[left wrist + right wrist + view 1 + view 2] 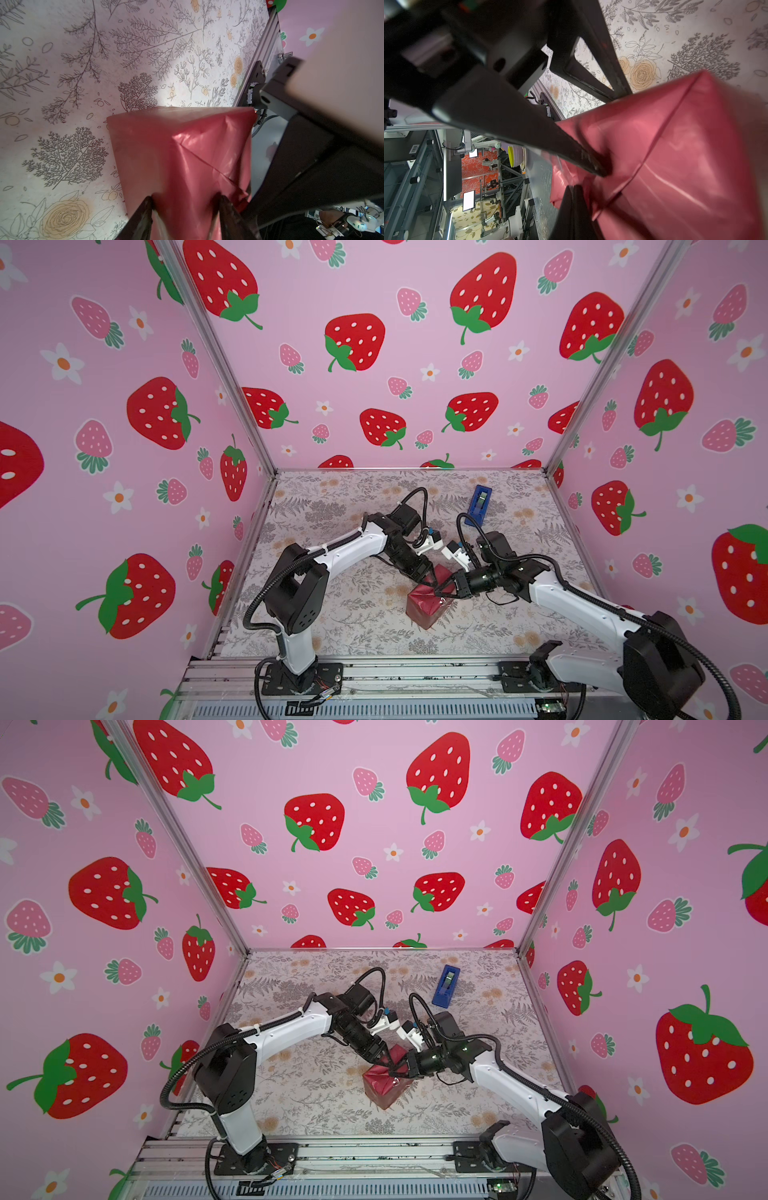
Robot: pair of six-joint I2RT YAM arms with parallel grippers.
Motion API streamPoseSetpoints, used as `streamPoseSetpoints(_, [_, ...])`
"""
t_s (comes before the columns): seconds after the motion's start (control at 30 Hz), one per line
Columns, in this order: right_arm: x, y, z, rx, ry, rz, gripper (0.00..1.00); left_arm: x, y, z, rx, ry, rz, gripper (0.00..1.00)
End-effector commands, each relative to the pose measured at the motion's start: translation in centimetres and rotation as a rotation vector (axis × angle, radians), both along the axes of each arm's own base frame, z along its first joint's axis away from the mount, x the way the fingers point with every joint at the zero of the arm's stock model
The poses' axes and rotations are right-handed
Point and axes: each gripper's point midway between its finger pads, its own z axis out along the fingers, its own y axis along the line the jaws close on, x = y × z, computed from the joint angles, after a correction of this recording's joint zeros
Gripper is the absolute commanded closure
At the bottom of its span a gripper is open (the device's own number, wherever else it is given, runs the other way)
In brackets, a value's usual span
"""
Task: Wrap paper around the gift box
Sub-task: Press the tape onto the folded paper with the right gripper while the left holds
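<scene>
The paper (428, 608) (384, 1090) is dark red and folded into a cube shape at the middle of the table. The gift box is hidden under it. My left gripper (432, 583) (186, 199) comes down on the bundle's far top, jaws half apart, one finger on each side of a fold of paper. In the right wrist view one of its fingers (591, 164) dents the paper (685, 155). My right gripper (440, 591) (575, 187) is shut, its tips against a loose fold at the same corner. Whether paper is pinched between them is unclear.
A bright blue tape dispenser (480, 504) (446, 986) lies at the back right of the floral table (353, 614). Pink strawberry walls close off three sides. A metal rail (374, 672) with both arm bases runs along the front edge.
</scene>
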Motion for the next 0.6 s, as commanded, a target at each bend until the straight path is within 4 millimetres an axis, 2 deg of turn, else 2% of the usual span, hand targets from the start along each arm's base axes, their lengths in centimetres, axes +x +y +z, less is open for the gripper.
streamPoseSetpoints(0.0, [-0.4, -0.6, -0.7, -0.064, 0.019, 0.009, 1.00, -2.1, 3.7, -4.4, 0.225, 0.048, -0.038, 0.48])
streamPoseSetpoints(0.23, [-0.5, -0.9, -0.8, -0.109, 0.059, 0.003, 1.00, -2.1, 3.8, -4.5, 0.229, 0.048, -0.037, 0.48])
streamPoseSetpoints(0.57, [-1.5, -2.1, -3.9, -0.228, 0.127, 0.026, 1.00, -1.4, 3.7, -4.0, 0.234, 0.019, -0.014, 0.48])
